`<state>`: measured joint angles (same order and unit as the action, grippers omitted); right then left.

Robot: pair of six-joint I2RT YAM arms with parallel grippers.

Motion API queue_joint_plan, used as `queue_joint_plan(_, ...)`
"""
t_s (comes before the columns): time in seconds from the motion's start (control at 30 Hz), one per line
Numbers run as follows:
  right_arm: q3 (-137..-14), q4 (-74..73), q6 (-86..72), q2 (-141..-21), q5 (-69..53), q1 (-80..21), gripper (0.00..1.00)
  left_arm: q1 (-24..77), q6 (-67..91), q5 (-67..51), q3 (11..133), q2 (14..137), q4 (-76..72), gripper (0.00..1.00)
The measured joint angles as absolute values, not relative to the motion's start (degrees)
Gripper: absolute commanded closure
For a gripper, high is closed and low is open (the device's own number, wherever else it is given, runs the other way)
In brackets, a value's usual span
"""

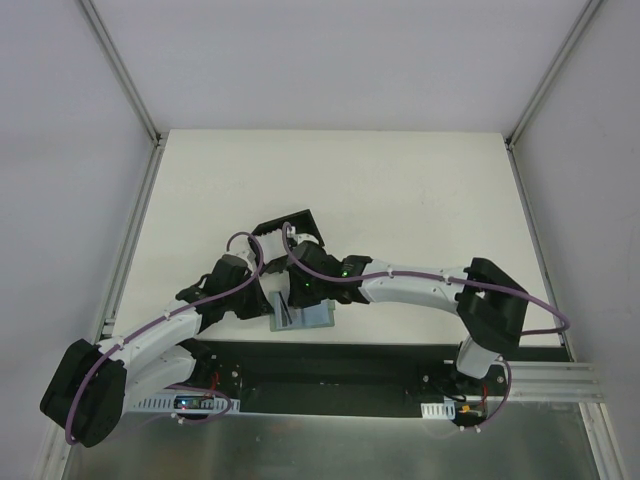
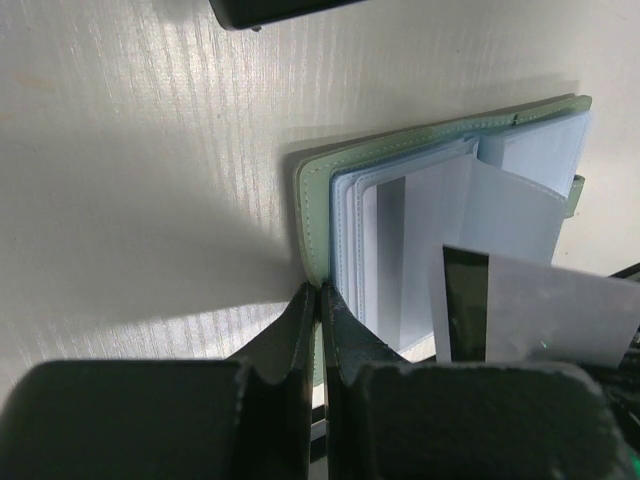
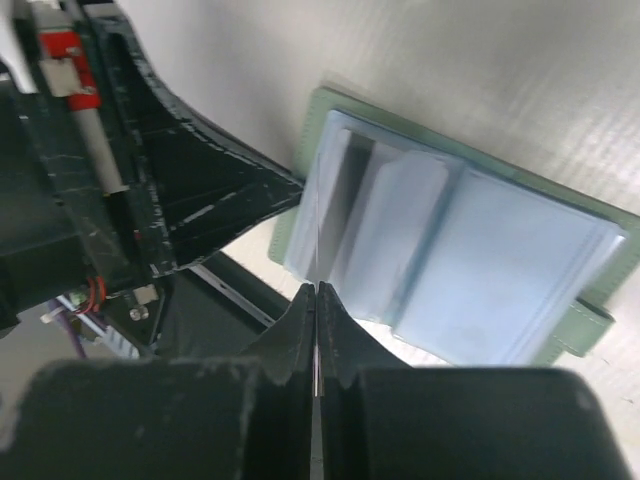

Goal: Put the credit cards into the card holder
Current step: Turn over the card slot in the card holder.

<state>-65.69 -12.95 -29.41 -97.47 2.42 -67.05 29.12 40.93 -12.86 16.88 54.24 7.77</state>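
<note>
Our left gripper (image 2: 320, 292) is closed on the open green wallet's (image 2: 312, 205) cover edge. Our right gripper (image 3: 316, 292) pinches a striped whitish card (image 2: 545, 320) above its sleeves. Beyond stands the black card holder (image 1: 288, 226).

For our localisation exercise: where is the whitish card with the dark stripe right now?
The whitish card is at lower right in the left wrist view, held by the right end effector over the clear sleeves of the open green case.

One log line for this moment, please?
left fingers: shut on green card holder | right fingers: shut on striped card | card at sleeves
</note>
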Motion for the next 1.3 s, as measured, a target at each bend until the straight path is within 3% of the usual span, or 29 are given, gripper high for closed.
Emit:
queue_joint_plan(0.23, -64.5, -10.5, -29.0, -95.5, 0.6, -67.1, 1.0, 29.1, 41.1, -12.4, 16.8, 54.2, 7.7, 1.0)
queue_joint_plan(0.67, -54.4, -5.5, -29.8, -78.9, 3.4, -63.6, 1.0, 29.1, 41.6, -11.9, 16.1, 53.6, 6.7, 1.0)
queue_joint_plan(0.9, -42.8, 2.5, -35.3, -81.7, 2.3, -60.9, 1.0, 29.1, 41.6, -11.9, 16.1, 53.6, 6.7, 1.0)
queue_joint_plan(1.3, -39.2, 14.9, -41.0, -86.4, -2.4, -59.5, 1.0, 29.1, 42.0, -11.9, 16.1, 53.9, 6.4, 1.0)
